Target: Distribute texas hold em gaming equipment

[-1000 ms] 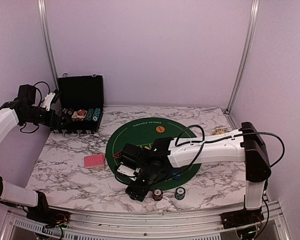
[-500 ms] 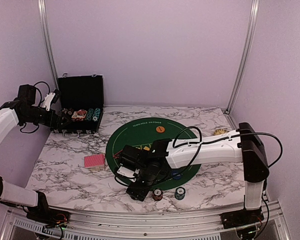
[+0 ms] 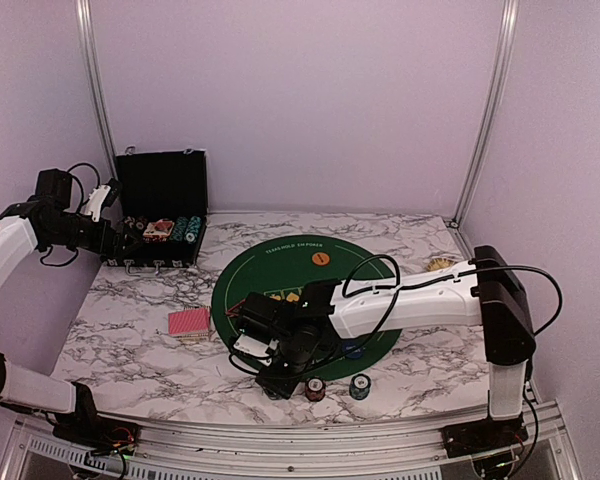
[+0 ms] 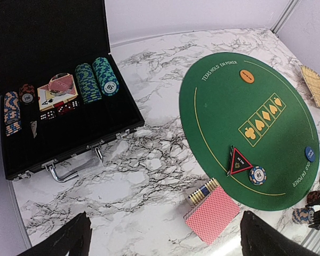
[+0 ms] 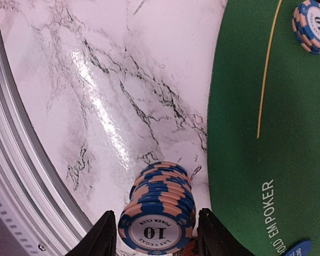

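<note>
A stack of blue-and-orange poker chips point(image 5: 159, 213) stands on the marble just off the green mat point(image 5: 266, 133). My right gripper point(image 5: 157, 234) point(image 3: 273, 380) straddles it, a finger close on each side with slim gaps showing. Another chip stack point(image 5: 313, 25) sits on the mat. Red-backed cards point(image 4: 212, 214) point(image 3: 189, 322) lie left of the mat, beside a small row of chips point(image 4: 202, 193). The triangle point(image 4: 239, 161), orange button point(image 4: 247, 76) and blue button point(image 4: 309, 153) rest on the mat. My left gripper point(image 4: 162, 240) point(image 3: 115, 232) hangs open near the case, holding nothing.
The black case point(image 4: 122, 114) point(image 3: 162, 190) stands open at the back left with chips and cards inside. Two short chip stacks point(image 3: 315, 388) point(image 3: 360, 386) stand near the front edge. A tan slatted object point(image 4: 316, 85) lies at the right. The table's metal rim point(image 5: 21, 176) runs close by the right gripper.
The right gripper has sunk lower over the chip stack and its jaws have narrowed around it. The left arm has not moved.
</note>
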Controlling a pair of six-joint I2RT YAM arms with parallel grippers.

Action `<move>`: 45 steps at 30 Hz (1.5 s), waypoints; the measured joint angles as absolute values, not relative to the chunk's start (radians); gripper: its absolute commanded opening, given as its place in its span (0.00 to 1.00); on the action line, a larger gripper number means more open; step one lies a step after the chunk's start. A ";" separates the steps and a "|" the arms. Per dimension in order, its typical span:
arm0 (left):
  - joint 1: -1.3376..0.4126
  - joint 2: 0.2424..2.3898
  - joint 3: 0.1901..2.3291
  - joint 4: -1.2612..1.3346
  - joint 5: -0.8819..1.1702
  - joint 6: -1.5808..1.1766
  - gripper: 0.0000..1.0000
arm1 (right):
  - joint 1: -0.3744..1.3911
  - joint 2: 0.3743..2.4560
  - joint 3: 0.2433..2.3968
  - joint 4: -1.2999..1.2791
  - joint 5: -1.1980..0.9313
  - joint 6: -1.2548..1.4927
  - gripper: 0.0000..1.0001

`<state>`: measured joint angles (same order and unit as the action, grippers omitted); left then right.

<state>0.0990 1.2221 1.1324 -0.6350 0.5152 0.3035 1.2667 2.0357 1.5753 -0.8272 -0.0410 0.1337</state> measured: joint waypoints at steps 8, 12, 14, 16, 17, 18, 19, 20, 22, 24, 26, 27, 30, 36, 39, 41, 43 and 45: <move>0.099 1.222 1.132 -0.635 0.515 0.304 0.99 | 1.267 2.037 1.571 -0.825 -0.042 0.133 0.53; 0.099 1.222 1.132 -0.635 0.515 0.304 0.99 | 1.267 2.038 1.571 -0.825 -0.043 0.130 0.53; 0.099 1.222 1.132 -0.635 0.515 0.304 0.99 | 1.267 2.038 1.571 -0.824 -0.044 0.130 0.53; 0.099 1.222 1.132 -0.635 0.515 0.304 0.99 | 1.267 2.040 1.571 -0.823 -0.044 0.130 0.52; 0.099 1.222 1.132 -0.635 0.515 0.304 0.99 | 1.267 2.041 1.571 -0.823 -0.044 0.130 0.51; 0.099 1.222 1.132 -0.635 0.515 0.304 0.99 | 1.267 2.042 1.571 -0.823 -0.044 0.130 0.50; 0.099 1.222 1.132 -0.635 0.515 0.304 0.99 | 1.267 2.043 1.571 -0.823 -0.044 0.130 0.48; 0.099 1.222 1.132 -0.635 0.515 0.304 0.99 | 1.267 2.044 1.571 -0.823 -0.044 0.129 0.46; 0.099 1.222 1.132 -0.635 0.515 0.304 0.99 | 1.267 2.044 1.571 -0.823 -0.044 0.128 0.41; 0.099 1.222 1.132 -0.635 0.515 0.304 0.99 | 1.267 2.044 1.571 -0.823 -0.044 0.126 0.36; 0.099 1.222 1.132 -0.635 0.515 0.304 0.99 | 1.267 2.044 1.571 -0.822 -0.044 0.126 0.32; 0.099 1.222 1.132 -0.635 0.515 0.304 0.99 | 1.267 2.044 1.571 -0.822 -0.044 0.126 0.29; 0.099 1.222 1.132 -0.635 0.515 0.304 0.99 | 1.267 2.044 1.571 -0.820 -0.044 0.125 0.19; 0.099 1.222 1.132 -0.635 0.515 0.304 0.99 | 1.263 2.044 1.572 -0.821 -0.044 0.126 0.08; 0.099 1.222 1.132 -0.635 0.515 0.304 0.99 | 1.259 2.044 1.574 -0.825 -0.042 0.126 0.07; 0.099 1.222 1.132 -0.635 0.515 0.304 0.99 | 1.253 2.044 1.579 -0.836 -0.037 0.126 0.06; 0.099 1.222 1.132 -0.635 0.515 0.304 0.99 | 1.243 2.044 1.591 -0.848 -0.032 0.126 0.06; 0.099 1.222 1.132 -0.635 0.515 0.304 0.99 | 1.225 2.040 1.608 -0.854 -0.030 0.126 0.06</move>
<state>0.0990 1.2221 1.1324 -0.6353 0.5152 0.3038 1.2247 2.0396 1.6085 -0.8539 -0.0303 0.1257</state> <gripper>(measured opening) 0.989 0.402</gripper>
